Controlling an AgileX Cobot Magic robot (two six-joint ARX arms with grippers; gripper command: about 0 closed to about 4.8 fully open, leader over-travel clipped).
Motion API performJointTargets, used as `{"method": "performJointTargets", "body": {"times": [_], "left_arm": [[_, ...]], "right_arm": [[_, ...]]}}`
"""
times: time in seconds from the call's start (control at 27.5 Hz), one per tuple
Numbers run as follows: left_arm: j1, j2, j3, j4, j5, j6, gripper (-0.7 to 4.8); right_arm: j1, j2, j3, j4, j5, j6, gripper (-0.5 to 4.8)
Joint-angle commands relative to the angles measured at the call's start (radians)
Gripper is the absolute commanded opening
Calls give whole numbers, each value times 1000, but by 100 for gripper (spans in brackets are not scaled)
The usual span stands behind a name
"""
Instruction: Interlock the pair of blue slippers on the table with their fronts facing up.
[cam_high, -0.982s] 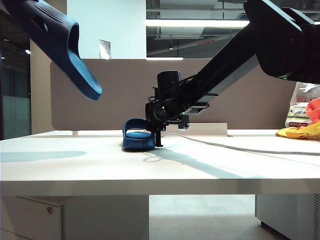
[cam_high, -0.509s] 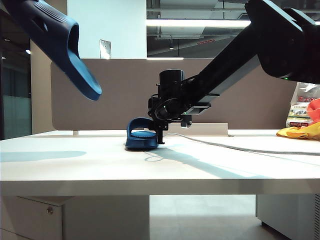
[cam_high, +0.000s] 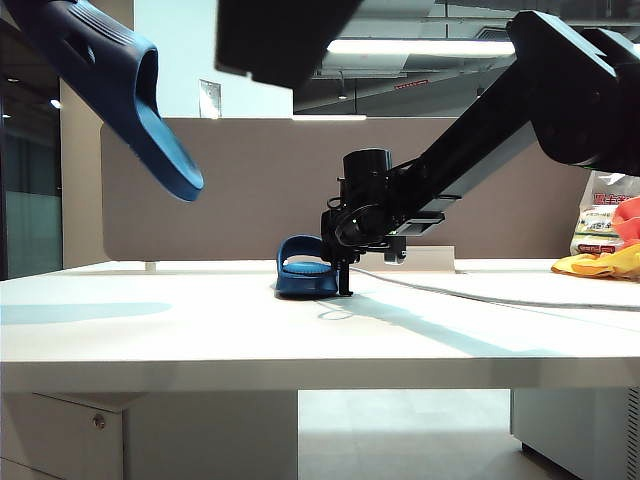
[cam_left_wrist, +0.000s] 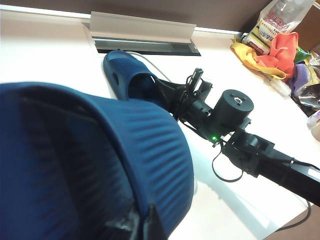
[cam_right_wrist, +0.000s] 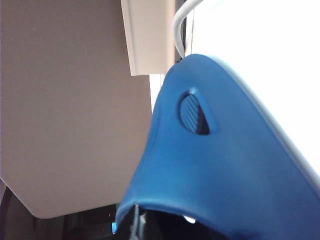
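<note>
White table (cam_high: 200, 340), brown divider behind: left jaws (cam_left_wrist: 142, 227) clamp one navy rubber slipper (cam_high: 110, 80) aloft; right jaws (cam_high: 343, 290) pinch its twin (cam_high: 305, 272) on the table. Next, I'd lift and mate them.

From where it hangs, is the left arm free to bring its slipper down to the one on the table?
Probably not yet: the right gripper, shut on the table slipper, crowds it. The left gripper holds its raised slipper off to the side.

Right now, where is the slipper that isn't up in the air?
In the exterior view the second slipper sits on the white table near its middle, before the divider panel, with the right gripper shut on it.
</note>
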Motion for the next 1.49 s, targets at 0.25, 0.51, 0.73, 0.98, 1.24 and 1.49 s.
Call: {"method": "performJointTargets", "body": {"times": [0.25,0.51,0.73,0.98,1.24,1.49], "left_arm": [[-1,-6,5,20,4,4,-6],[-1,-6,5,20,4,4,-6],[-1,-6,5,32,5,0,-6],[-1,-6,5,36,8,-19,-6],[-1,-6,5,36,9,-19,-6],[-1,-6,5,43,9,-19,-6]], "right_arm": [[6,6,0,49,-209,-56,6],[10,6,0,-7,-407,-223,-3],[11,4,0,16,-695,-361,-3],[0,-113,0,-13,-754,-566,-3],[-6,-283,0,-575,-421,-1305,-3],[10,-336,0,-740,8,-1788,-3]]}}
